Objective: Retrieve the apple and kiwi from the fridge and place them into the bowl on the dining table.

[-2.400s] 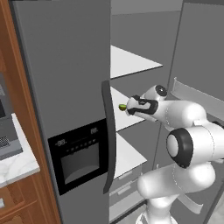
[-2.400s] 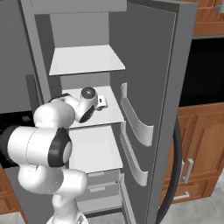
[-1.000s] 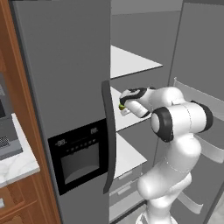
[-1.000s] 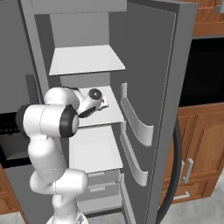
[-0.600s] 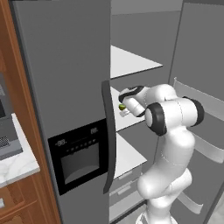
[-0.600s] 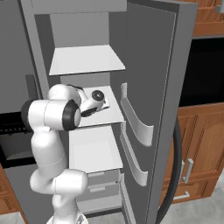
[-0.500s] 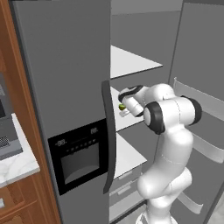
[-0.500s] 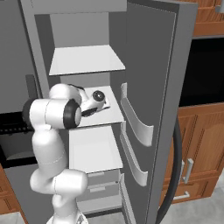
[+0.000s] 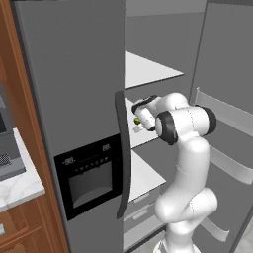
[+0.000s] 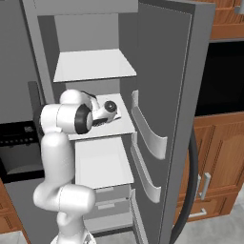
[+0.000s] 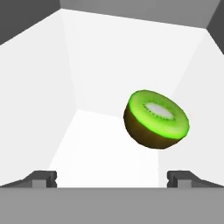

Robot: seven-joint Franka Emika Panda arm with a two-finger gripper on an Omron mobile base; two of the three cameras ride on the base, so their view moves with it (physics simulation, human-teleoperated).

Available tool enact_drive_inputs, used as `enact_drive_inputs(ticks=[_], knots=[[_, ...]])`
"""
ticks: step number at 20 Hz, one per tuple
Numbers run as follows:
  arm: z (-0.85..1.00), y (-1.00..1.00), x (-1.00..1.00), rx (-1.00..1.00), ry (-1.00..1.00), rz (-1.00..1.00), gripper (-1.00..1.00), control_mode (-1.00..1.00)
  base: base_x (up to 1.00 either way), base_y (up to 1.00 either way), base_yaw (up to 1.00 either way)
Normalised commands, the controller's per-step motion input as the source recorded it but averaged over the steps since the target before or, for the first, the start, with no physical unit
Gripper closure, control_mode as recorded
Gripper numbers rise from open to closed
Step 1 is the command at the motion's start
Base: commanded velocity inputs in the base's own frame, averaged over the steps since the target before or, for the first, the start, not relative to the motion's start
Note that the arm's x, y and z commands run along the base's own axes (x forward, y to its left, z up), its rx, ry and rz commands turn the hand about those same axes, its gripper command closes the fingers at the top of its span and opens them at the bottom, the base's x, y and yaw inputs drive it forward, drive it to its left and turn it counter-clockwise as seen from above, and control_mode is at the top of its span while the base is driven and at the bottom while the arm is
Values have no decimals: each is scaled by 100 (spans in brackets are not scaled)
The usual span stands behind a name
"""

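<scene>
From the left base view, the arm reaches into the open fridge (image 9: 74,99), and the kiwi (image 9: 137,120) sits on the middle shelf (image 9: 143,136) right by the hand. From the right base view, the hand is over that same shelf. In the hand view, the pincer (image 11: 112,177) is wide open with nothing in it. The kiwi is just ahead, a bit to the right. I think it should slide forward until the kiwi is between the tips, then squeeze gently.

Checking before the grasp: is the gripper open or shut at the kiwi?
Open. In the hand view the gripper's two fingertips stand far apart, with the kiwi ahead, not between them.
</scene>
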Motion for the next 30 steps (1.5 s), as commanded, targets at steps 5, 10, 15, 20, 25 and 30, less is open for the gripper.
enact_drive_inputs(ticks=[5, 10, 15, 20, 25, 30], knots=[[-24, 11, 27, 0, 0, 1, -100, -100, 0, 0, 0], [-13, 10, 26, 0, 0, 0, -100, -100, 0, 0, 0], [0, -8, 2, 0, 0, -1, -100, -100, 0, 0, 0], [0, -20, 0, 0, 5, -7, -100, -100, 0, 0, 0], [0, 0, 16, 0, 4, -6, -100, -100, 0, 0, 0], [0, 0, 53, 0, 0, -2, -100, -100, 0, 0, 0]])
